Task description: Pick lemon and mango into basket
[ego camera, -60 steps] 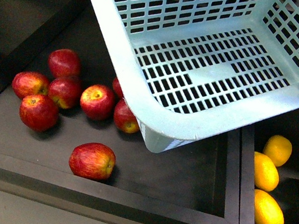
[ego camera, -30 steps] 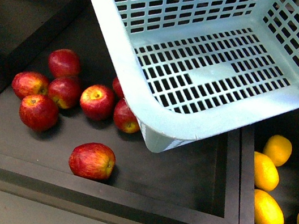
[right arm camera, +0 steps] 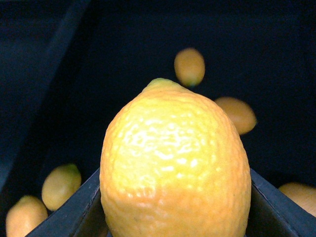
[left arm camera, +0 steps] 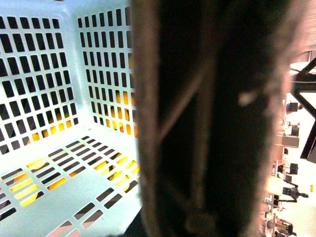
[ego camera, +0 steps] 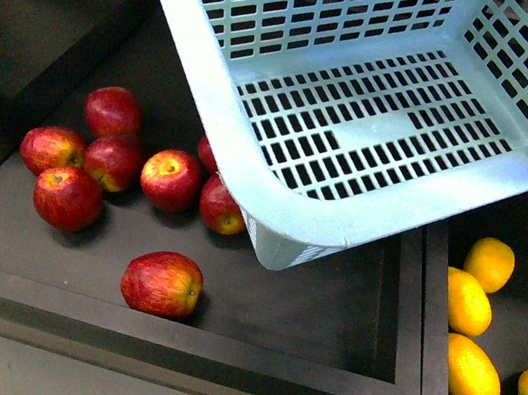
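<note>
Gone from among the loose lemons [ego camera: 467, 303] right of the basket [ego camera: 274, 199] is the one that sat at the picture's edge a second ago, and the one nearer the camera there now shows more of itself. The basket and the red apples [ego camera: 172, 180] have kept their places.

In the right wrist view the right gripper [right arm camera: 174, 187] pinches the lemon [right arm camera: 175, 148] between its dark fingers [right arm camera: 81, 212]. The fruit's pointed tip faces away from the lens, and it is raised well above other lemons lying in a dark tray. That view does not show the basket, so how the lemon stands to it cannot be told.

The basket hangs tilted, its near corner above the apple tray [ego camera: 169, 339]. The apples lie below the basket's near left wall, one partly hidden under it, and the loose lemons lie below its near right side.

The left wrist view looks into the basket, with yellow showing through the slots of its walls and floor. A blurred brown handle [left arm camera: 197, 123] stands close to the lens. Whether the left gripper has its jaws pressed together or spread cannot be told
</note>
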Action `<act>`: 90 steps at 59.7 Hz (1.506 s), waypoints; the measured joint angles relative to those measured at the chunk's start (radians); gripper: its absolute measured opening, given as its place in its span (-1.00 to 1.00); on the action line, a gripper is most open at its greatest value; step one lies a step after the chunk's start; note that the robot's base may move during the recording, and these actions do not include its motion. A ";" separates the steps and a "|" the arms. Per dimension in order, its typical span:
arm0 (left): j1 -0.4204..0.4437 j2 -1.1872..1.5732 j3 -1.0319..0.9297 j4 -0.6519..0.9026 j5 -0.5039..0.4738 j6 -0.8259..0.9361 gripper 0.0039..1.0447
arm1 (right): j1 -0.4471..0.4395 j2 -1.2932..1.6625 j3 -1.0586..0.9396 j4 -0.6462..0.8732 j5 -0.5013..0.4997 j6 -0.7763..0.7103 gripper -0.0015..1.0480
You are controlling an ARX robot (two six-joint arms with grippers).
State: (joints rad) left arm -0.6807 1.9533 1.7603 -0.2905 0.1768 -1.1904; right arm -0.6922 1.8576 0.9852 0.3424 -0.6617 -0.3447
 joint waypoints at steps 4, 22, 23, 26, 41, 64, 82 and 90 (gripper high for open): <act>0.000 0.000 0.000 0.000 0.000 0.000 -0.93 | 0.003 -0.054 -0.006 0.000 -0.014 0.017 0.14; 0.000 0.000 0.000 0.000 -0.001 0.000 -0.93 | 0.180 -0.343 -0.083 -0.002 -0.010 0.091 0.14; 0.000 0.000 0.000 0.000 -0.001 0.000 -0.93 | 0.202 -0.359 -0.088 -0.002 -0.004 0.099 0.14; 0.000 0.000 0.000 0.000 0.000 0.000 -0.93 | 0.270 -0.397 -0.098 0.006 0.019 0.124 0.14; 0.000 0.000 0.000 0.000 0.000 0.000 -0.93 | 0.544 -0.420 -0.100 0.011 0.172 0.173 0.13; 0.000 0.000 0.000 0.000 -0.001 0.000 -0.93 | 0.694 -0.343 -0.142 0.034 0.277 0.182 0.60; 0.000 0.009 0.001 -0.002 -0.001 0.000 -0.93 | 0.624 -0.467 -0.243 0.151 0.354 0.310 0.83; 0.000 0.009 0.001 -0.002 -0.008 0.002 -0.93 | 0.531 -0.591 -0.332 0.222 0.528 0.372 0.83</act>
State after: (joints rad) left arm -0.6804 1.9621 1.7611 -0.2924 0.1688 -1.1889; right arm -0.1608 1.2663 0.6533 0.5644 -0.1337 0.0277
